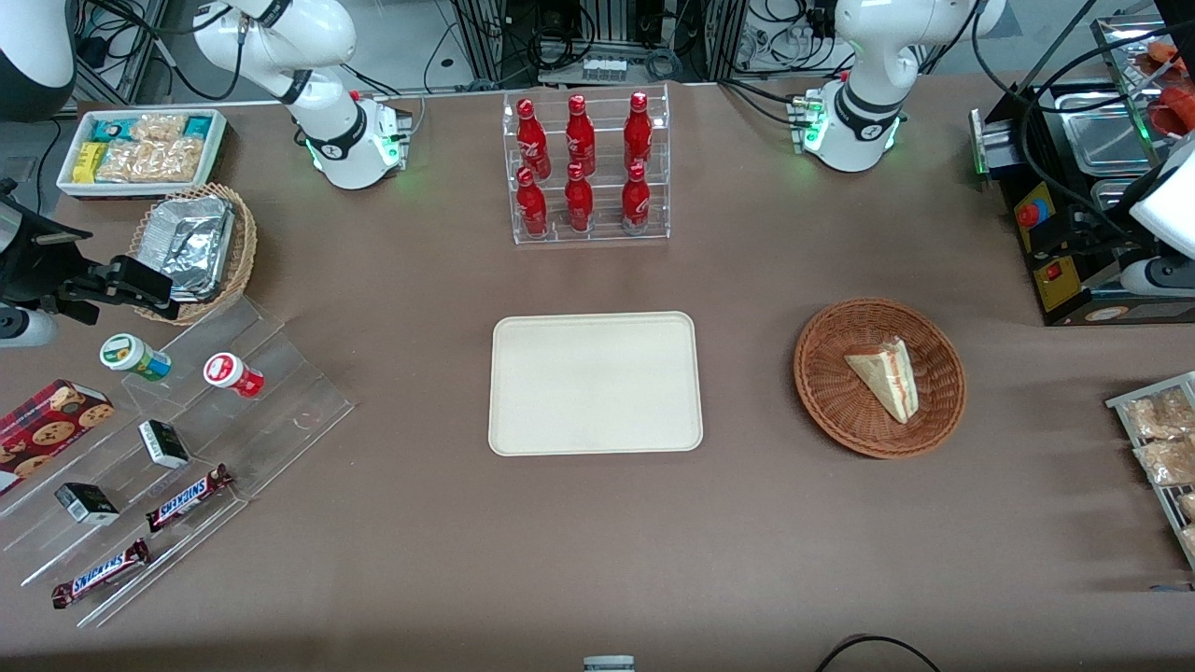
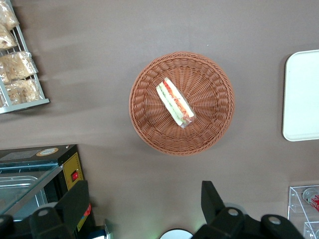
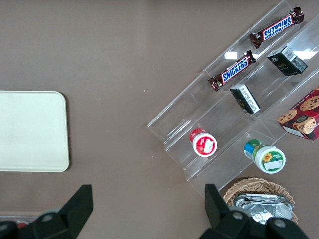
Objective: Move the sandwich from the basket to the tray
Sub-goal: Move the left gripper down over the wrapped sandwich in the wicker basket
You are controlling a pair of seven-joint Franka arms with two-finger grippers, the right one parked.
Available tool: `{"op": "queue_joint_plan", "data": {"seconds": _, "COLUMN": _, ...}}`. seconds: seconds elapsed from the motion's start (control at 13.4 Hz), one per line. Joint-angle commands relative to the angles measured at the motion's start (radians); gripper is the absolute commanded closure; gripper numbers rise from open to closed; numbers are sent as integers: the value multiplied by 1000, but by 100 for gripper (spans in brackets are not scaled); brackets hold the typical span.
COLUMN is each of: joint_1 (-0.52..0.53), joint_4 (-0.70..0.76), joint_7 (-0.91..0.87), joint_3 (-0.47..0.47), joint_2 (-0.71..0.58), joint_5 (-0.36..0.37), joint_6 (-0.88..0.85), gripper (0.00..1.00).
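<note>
The sandwich (image 1: pixel 887 378) (image 2: pixel 174 102), a pale wedge with red and green layers on its cut edge, lies in the round reddish-brown basket (image 1: pixel 822 392) (image 2: pixel 144 124). Toward the parked arm's end from the basket, the cream tray (image 1: pixel 595 383) (image 2: pixel 301 94) (image 3: pixel 30 132) lies flat with nothing on it. My gripper (image 2: pixel 144 204) hangs high over the table, open, with only bare tablecloth between its dark fingers (image 2: pixel 75 204). It is a little farther from the front camera than the basket and touches neither basket nor sandwich.
A black machine with red buttons (image 1: pixel 1055 243) (image 2: pixel 70 169) stands close by my gripper. A wire rack of snack packets (image 1: pixel 1158 439) (image 2: pixel 20 74) sits at the working arm's end. A clear rack of red bottles (image 1: pixel 588 168) stands beside the tray, farther from the front camera. An acrylic step display (image 1: pixel 187 420) holds snacks at the parked arm's end.
</note>
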Motion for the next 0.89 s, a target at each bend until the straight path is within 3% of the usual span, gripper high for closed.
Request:
{"op": "queue_joint_plan", "data": {"seconds": 0.0, "joint_1": 4, "joint_4": 6, "joint_7": 8, "joint_3": -2, "joint_2": -8, "joint_5": -10, "joint_6": -20, "gripper": 1}}
{"op": "queue_joint_plan", "data": {"seconds": 0.37, "joint_1": 7, "joint_4": -8, "joint_7": -4, "joint_3": 4, "joint_2": 24, "joint_5": 4, "joint_6": 13, "gripper": 0}}
{"op": "queue_joint_plan", "data": {"seconds": 0.52, "joint_1": 7, "joint_4": -76, "joint_7": -45, "joint_3": 7, "joint_2": 30, "joint_5": 8, "joint_6": 92, "gripper": 0}}
{"op": "queue_joint_plan", "data": {"seconds": 0.82, "joint_1": 7, "joint_4": -279, "joint_7": -429, "joint_3": 7, "joint_2": 54, "joint_5": 10, "joint_6": 352, "gripper": 0}}
